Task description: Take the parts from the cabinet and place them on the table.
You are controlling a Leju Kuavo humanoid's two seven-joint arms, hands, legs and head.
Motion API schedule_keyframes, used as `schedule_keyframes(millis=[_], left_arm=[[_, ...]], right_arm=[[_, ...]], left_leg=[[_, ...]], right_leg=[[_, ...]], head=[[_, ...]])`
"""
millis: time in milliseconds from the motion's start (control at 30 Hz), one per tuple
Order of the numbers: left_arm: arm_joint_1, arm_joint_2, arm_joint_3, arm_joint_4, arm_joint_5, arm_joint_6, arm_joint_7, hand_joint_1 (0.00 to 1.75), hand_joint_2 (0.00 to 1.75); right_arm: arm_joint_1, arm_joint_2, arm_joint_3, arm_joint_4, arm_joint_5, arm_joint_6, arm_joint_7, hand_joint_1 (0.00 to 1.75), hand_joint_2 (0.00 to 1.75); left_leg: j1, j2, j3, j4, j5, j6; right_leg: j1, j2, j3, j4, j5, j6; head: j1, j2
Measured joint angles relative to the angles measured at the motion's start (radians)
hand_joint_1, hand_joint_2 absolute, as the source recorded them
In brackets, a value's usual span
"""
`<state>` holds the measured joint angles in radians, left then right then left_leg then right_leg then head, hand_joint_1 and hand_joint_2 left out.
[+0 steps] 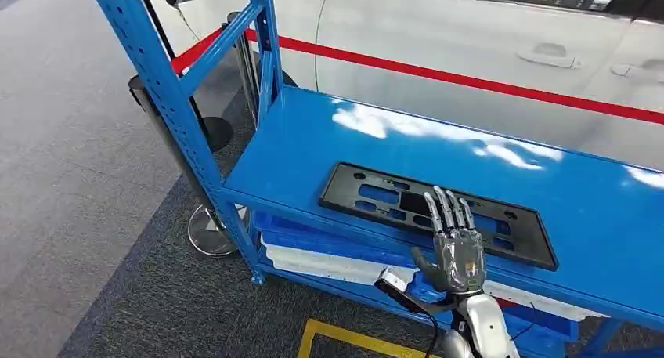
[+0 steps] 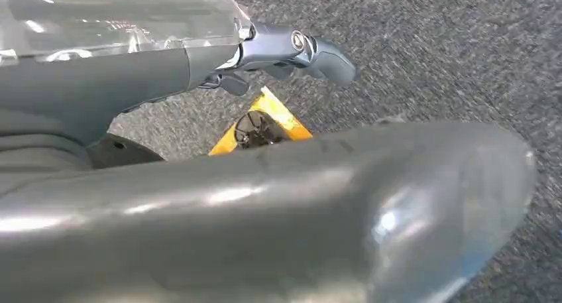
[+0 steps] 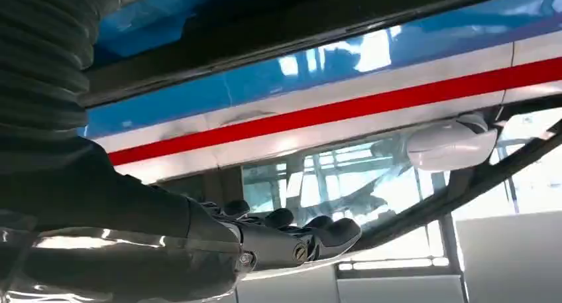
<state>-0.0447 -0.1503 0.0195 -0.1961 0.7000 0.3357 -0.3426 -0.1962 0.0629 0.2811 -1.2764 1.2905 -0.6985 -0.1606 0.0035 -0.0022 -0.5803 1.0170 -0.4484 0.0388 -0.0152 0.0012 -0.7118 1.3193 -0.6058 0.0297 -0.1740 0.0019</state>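
A flat black plastic frame with several slots (image 1: 407, 205) lies on the blue shelf top (image 1: 313, 139) near its front edge. My right hand (image 1: 454, 244) is raised in front of that edge, fingers straight and apart, their tips over the frame's near rim; I cannot tell if they touch it. It holds nothing. From the right wrist view the right hand (image 3: 265, 243) stretches out flat, with the black frame (image 3: 265, 31) as a dark strip beyond it. My left hand (image 2: 291, 48) hangs over the carpet, thumb extended, nothing in it.
The lower shelf holds flat white and blue parts (image 1: 329, 260). Blue uprights (image 1: 156, 76) stand at the rack's left end, with round stanchion bases (image 1: 211, 229) beside them. A white car with a red barrier belt in front of it is behind the rack. Yellow floor tape (image 1: 352, 338) lies below.
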Motion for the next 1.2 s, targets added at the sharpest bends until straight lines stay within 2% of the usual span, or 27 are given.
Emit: schedule_keyframes(millis=[33, 67, 100, 133, 167, 233, 300, 333, 433, 467, 500, 533, 600, 633, 667, 767, 800, 833, 867, 933, 967, 1000, 1033, 1100, 1133, 1167, 1200], left_arm=[[0.000, 0.000, -0.001, 0.000, 0.000, 0.000, 0.003, 0.00, 0.00], [0.000, 0.000, -0.002, 0.000, 0.000, 0.001, 0.007, 0.00, 0.00], [0.000, 0.000, -0.005, 0.000, -0.001, 0.002, 0.008, 0.00, 0.00], [-0.001, 0.000, -0.006, 0.000, -0.001, 0.002, 0.009, 0.00, 0.00], [-0.005, 0.001, -0.006, 0.000, -0.001, 0.003, 0.011, 0.00, 0.00], [-0.006, 0.002, -0.006, 0.000, -0.001, 0.005, 0.015, 0.00, 0.00], [-0.007, 0.004, -0.006, 0.000, -0.002, 0.006, 0.016, 0.00, 0.00], [-0.007, 0.006, -0.006, 0.000, -0.003, 0.006, 0.016, 0.00, 0.00], [-0.008, 0.007, -0.006, 0.000, -0.003, 0.008, 0.017, 0.00, 0.00], [-0.007, 0.008, -0.006, 0.000, -0.003, 0.009, 0.017, 0.00, 0.00], [-0.006, 0.008, -0.006, 0.000, -0.003, 0.010, 0.017, 0.00, 0.00], [-0.005, 0.009, -0.006, 0.000, -0.003, 0.010, 0.017, 0.00, 0.00], [-0.007, 0.011, -0.006, 0.000, -0.003, 0.010, 0.017, 0.00, 0.00], [-0.008, 0.011, -0.006, 0.000, -0.003, 0.010, 0.017, 0.00, 0.00], [-0.010, 0.011, -0.006, 0.000, -0.003, 0.010, 0.017, 0.00, 0.00], [-0.009, 0.012, -0.006, 0.000, -0.003, 0.010, 0.016, 0.00, 0.00], [-0.007, 0.013, -0.006, 0.000, -0.003, 0.010, 0.016, 0.00, 0.00], [-0.008, 0.012, -0.007, 0.000, -0.003, 0.010, 0.017, 0.00, 0.00], [-0.010, 0.012, -0.007, 0.000, -0.003, 0.010, 0.017, 0.00, 0.00], [-0.010, 0.012, -0.007, 0.000, -0.005, 0.010, 0.018, 0.00, 0.00], [-0.010, 0.012, -0.007, 0.000, -0.006, 0.010, 0.018, 0.00, 0.00], [-0.009, 0.012, -0.007, 0.000, -0.008, 0.010, 0.019, 0.00, 0.00], [-0.007, 0.012, -0.007, 0.000, -0.011, 0.010, 0.019, 0.00, 0.00], [-0.008, 0.012, -0.007, 0.000, -0.016, 0.010, 0.019, 0.00, 0.00], [-0.009, 0.012, -0.008, 0.000, -0.016, 0.010, 0.019, 0.00, 0.00], [-0.009, 0.012, -0.008, 0.000, -0.016, 0.010, 0.019, 0.00, 0.00], [-0.010, 0.012, -0.008, 0.000, -0.016, 0.011, 0.020, 0.00, 0.00]], right_arm=[[0.000, -0.001, 0.000, 0.000, 0.000, 0.000, 0.000, 0.00, 1.75], [-0.003, -0.001, 0.000, 0.001, 0.000, 0.000, 0.000, 0.00, 1.75], [-0.005, -0.001, 0.000, 0.001, 0.000, 0.000, 0.000, 0.00, 1.75], [-0.008, -0.001, 0.000, 0.002, 0.000, 0.000, 0.000, 0.00, 1.75], [-0.011, -0.001, 0.000, 0.005, 0.000, 0.000, 0.000, 0.00, 1.75], [-0.017, -0.001, 0.000, 0.011, 0.000, 0.000, 0.001, 0.00, 1.75], [-0.029, 0.000, 0.000, 0.022, 0.008, 0.003, 0.011, 0.00, 1.75], [-0.038, 0.000, 0.000, 0.027, 0.015, 0.006, 0.015, 0.00, 1.75], [-0.078, 0.002, 0.012, 0.076, 0.041, 0.020, 0.039, 0.00, 1.75], [-0.090, 0.003, 0.014, 0.097, 0.048, 0.025, 0.046, 0.00, 1.75], [-0.103, 0.003, 0.019, 0.123, 0.061, 0.029, 0.055, 0.00, 1.75], [-0.119, 0.004, 0.026, 0.144, 0.075, 0.035, 0.063, 0.00, 1.75], [-0.152, 0.009, 0.037, 0.181, 0.095, 0.045, 0.077, 0.00, 1.75], [-0.166, 0.011, 0.040, 0.195, 0.099, 0.046, 0.081, 0.00, 1.75], [-0.178, 0.014, 0.042, 0.209, 0.101, 0.047, 0.084, 0.00, 1.75], [-0.200, 0.016, 0.049, 0.240, 0.117, 0.056, 0.093, 0.00, 1.75], [-0.209, 0.017, 0.053, 0.249, 0.125, 0.063, 0.098, 0.00, 1.75], [-0.216, 0.017, 0.058, 0.262, 0.134, 0.069, 0.105, 0.00, 1.75], [-0.228, 0.018, 0.060, 0.273, 0.141, 0.072, 0.109, 0.00, 1.75], [-0.243, 0.019, 0.063, 0.309, 0.149, 0.078, 0.121, 0.00, 1.75], [-0.244, 0.019, 0.066, 0.324, 0.151, 0.079, 0.123, 0.00, 1.75], [-0.244, 0.019, 0.068, 0.335, 0.153, 0.079, 0.123, 0.00, 1.75], [-0.248, 0.019, 0.068, 0.341, 0.153, 0.079, 0.124, 0.00, 1.75], [-0.261, 0.022, 0.069, 0.351, 0.154, 0.079, 0.124, 0.00, 1.75], [-0.264, 0.022, 0.069, 0.356, 0.155, 0.079, 0.125, 1.75, 1.75], [-0.267, 0.023, 0.070, 0.361, 0.158, 0.079, 0.129, 1.75, 1.75], [-0.271, 0.027, 0.072, 0.367, 0.160, 0.079, 0.135, 1.75, 1.75]], left_leg=[[-0.001, -0.001, 0.004, 0.000, -0.003, 0.000], [-0.004, -0.002, 0.014, 0.000, -0.008, -0.002], [-0.005, -0.002, 0.020, -0.001, -0.012, -0.003], [-0.004, -0.002, 0.023, -0.003, -0.014, -0.005], [-0.013, -0.004, 0.021, 0.002, -0.018, -0.012], [-0.006, -0.003, 0.022, -0.004, -0.018, -0.022], [-0.012, -0.003, 0.028, -0.008, -0.022, -0.034], [-0.008, -0.003, 0.022, 0.012, -0.038, -0.038], [0.000, -0.003, -0.086, 0.235, -0.145, -0.052], [0.001, -0.003, -0.119, 0.296, -0.161, -0.055], [0.001, -0.003, -0.132, 0.312, -0.150, -0.057], [0.001, -0.003, -0.117, 0.271, -0.115, -0.056], [0.001, -0.003, -0.036, 0.093, -0.018, -0.049], [0.000, -0.002, 0.002, 0.012, 0.011, -0.042], [-0.007, -0.002, 0.013, -0.011, 0.000, -0.037], [-0.008, -0.005, 0.007, -0.009, 0.004, -0.022], [-0.002, -0.004, 0.010, -0.019, 0.010, -0.014], [0.001, -0.004, 0.013, -0.023, 0.013, -0.010], [0.003, -0.002, 0.012, -0.023, 0.014, -0.005], [0.002, -0.002, 0.010, -0.022, 0.014, -0.003], [0.002, -0.003, 0.009, -0.022, 0.014, -0.003], [0.002, -0.004, 0.010, -0.021, 0.013, -0.003], [0.002, -0.004, 0.011, -0.021, 0.012, -0.004], [0.002, -0.004, 0.017, -0.018, 0.007, -0.009], [0.002, -0.005, 0.020, -0.016, 0.003, -0.014], [-0.004, -0.005, 0.017, -0.014, 0.000, -0.019], [-0.004, -0.005, 0.014, -0.012, -0.001, -0.024]], right_leg=[[0.001, 0.000, 0.012, -0.037, 0.031, -0.003], [0.004, 0.000, 0.061, -0.152, 0.106, -0.013], [0.007, 0.000, 0.096, -0.234, 0.150, -0.022], [0.013, 0.001, 0.121, -0.288, 0.155, -0.032], [0.016, -0.002, 0.120, -0.301, 0.160, -0.031], [0.021, 0.000, 0.118, -0.297, 0.158, -0.034], [0.009, -0.001, 0.125, -0.313, 0.165, -0.045], [0.008, -0.001, 0.131, -0.318, 0.167, -0.048], [0.007, -0.002, 0.132, -0.318, 0.165, -0.055], [0.008, -0.002, 0.131, -0.318, 0.164, -0.056], [0.009, -0.002, 0.132, -0.318, 0.164, -0.056], [0.009, -0.002, 0.134, -0.317, 0.163, -0.056], [0.009, 0.000, 0.139, -0.316, 0.161, -0.053], [0.010, 0.000, 0.141, -0.316, 0.159, -0.050], [0.018, 0.001, 0.138, -0.311, 0.156, -0.044], [0.013, -0.001, 0.137, -0.315, 0.160, -0.030], [0.018, -0.001, 0.137, -0.313, 0.158, -0.023], [0.013, 0.000, 0.133, -0.298, 0.146, -0.019], [0.012, -0.001, 0.112, -0.254, 0.112, -0.016], [0.006, -0.001, 0.029, -0.083, 0.031, -0.008], [0.005, -0.001, -0.005, -0.016, 0.012, -0.005], [0.002, -0.001, -0.022, 0.009, 0.017, -0.002], [0.001, -0.001, -0.013, -0.017, 0.047, -0.002], [0.000, -0.001, 0.061, -0.175, 0.139, -0.006], [-0.001, -0.001, 0.110, -0.277, 0.182, -0.009], [0.005, -0.001, 0.121, -0.303, 0.161, -0.013], [0.007, 0.001, 0.118, -0.306, 0.168, -0.019]], head=[[0.000, 0.000], [0.000, 0.000], [0.000, 0.000], [0.000, 0.000], [0.000, 0.000], [0.000, 0.000], [0.000, 0.000], [0.000, 0.000], [0.000, 0.000], [0.000, 0.000], [0.000, 0.000], [0.000, 0.000], [0.000, 0.000], [0.000, 0.000], [0.000, 0.000], [0.000, 0.000], [0.000, 0.000], [0.000, 0.000], [0.000, 0.000], [0.000, 0.000], [0.000, 0.000], [0.000, 0.000], [0.000, 0.000], [0.000, 0.000], [0.000, 0.000], [0.000, 0.000], [0.000, 0.000]])
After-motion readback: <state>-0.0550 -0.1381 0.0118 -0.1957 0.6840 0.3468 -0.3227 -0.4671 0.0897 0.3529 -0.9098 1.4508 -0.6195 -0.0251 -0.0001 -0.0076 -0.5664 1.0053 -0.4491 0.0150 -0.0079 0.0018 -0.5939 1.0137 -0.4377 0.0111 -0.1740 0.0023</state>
